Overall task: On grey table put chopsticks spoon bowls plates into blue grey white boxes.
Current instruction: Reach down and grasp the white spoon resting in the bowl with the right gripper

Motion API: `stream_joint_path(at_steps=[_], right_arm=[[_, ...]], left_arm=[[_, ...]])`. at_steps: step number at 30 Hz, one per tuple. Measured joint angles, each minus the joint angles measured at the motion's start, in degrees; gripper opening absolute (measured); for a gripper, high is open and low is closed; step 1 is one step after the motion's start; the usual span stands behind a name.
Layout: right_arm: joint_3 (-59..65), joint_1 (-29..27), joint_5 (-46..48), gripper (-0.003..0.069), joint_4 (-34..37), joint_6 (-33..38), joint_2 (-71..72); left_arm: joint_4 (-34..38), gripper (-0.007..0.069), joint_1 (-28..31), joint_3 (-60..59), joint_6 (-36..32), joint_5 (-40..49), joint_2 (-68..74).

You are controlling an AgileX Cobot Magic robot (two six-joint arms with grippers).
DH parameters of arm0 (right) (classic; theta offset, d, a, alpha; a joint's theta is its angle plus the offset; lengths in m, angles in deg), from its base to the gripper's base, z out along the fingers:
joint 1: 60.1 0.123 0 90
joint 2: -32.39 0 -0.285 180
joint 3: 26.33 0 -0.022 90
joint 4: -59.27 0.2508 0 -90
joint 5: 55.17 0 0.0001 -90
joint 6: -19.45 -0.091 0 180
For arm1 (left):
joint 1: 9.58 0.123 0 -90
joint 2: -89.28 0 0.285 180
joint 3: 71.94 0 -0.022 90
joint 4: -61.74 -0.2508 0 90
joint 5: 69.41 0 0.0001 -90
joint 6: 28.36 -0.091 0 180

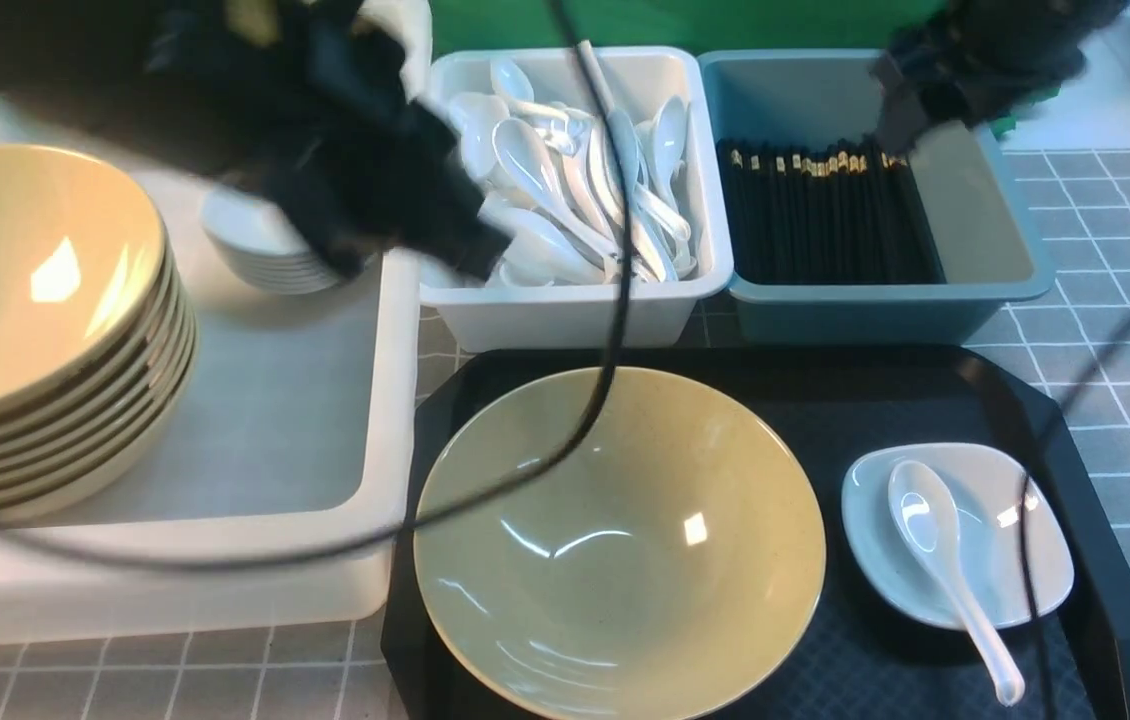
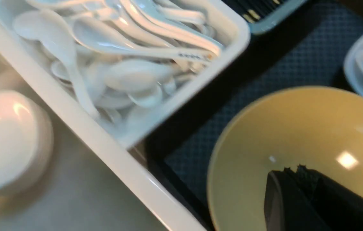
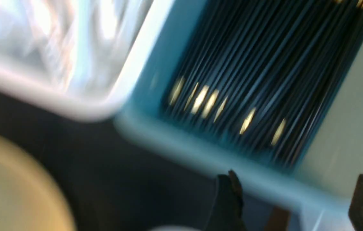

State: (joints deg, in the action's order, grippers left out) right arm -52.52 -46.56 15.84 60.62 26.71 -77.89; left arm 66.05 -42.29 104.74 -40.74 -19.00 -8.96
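Bowl (image 1: 615, 540), plate (image 1: 1050, 570) on tray (image 1: 875, 400) — spoon (image 1: 935, 540) on plate

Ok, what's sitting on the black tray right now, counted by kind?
Yellow bowl: 1
Small white plate: 1
White spoon: 1
Total: 3

Canteen-like dish-sorting station; black tray (image 1: 905, 400), spoon box (image 1: 565, 318), chopstick box (image 1: 855, 318).
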Motion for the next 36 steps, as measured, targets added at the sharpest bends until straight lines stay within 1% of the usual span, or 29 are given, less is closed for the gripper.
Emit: stream_joint_path(at_steps=[2, 6, 8, 11, 16, 23, 29, 31, 34, 35, 36], right_arm=[[6.71, 0.90, 0.12, 0.0508, 0.00, -0.01, 4.08], [22.43, 2.81, -0.90, 0.0508, 0.19, -0.65, 11.58], [26.62, 3.06, -2.09, 0.0508, 0.19, -1.50, 12.78], [36.86, 3.43, -7.08, 0.0508, 0.13, -3.67, 14.39], [45.01, 3.50, -14.68, 0.0508, 0.13, -6.44, 13.32], [46.53, 3.50, -20.66, 0.0508, 0.24, -7.26, 8.71], [46.59, 3.50, -22.68, 0.0504, 0.36, -7.26, 5.07], [46.64, 3.50, -22.87, 0.0485, 0.40, -7.26, 4.42], [46.64, 3.50, -22.91, 0.0435, 0.40, -7.26, 4.04], [46.64, 3.50, -22.92, 0.0401, 0.40, -7.26, 3.97], [46.64, 3.50, -22.92, 0.0353, 0.40, -7.26, 3.85]], left_arm=[[1.84, -0.0008, -0.39, -2.62, -0.52, -0.79, -1.34], [4.19, -0.0008, -3.45, -8.10, -1.67, -1.96, -1.88], [4.39, -0.0008, -4.85, -9.17, -2.08, -2.09, -1.81], [4.77, -0.0008, -9.65, -10.79, -2.41, -2.63, -1.76], [5.01, -0.0008, -14.55, -10.78, -2.48, -3.99, -1.76], [5.28, -0.0008, -15.40, -12.51, -2.48, -5.23, -1.76], [5.23, -0.0008, -15.40, -15.39, -2.82, -6.47, -1.76], [5.23, -0.0008, -15.40, -15.69, -2.88, -6.47, -1.76], [5.23, -0.0008, -15.40, -15.93, -2.97, -6.88, -1.76], [5.23, -0.0008, -15.40, -15.89, -3.02, -6.94, -1.76], [5.23, -0.0008, -15.40, -15.89, -3.04, -7.28, -1.76]])
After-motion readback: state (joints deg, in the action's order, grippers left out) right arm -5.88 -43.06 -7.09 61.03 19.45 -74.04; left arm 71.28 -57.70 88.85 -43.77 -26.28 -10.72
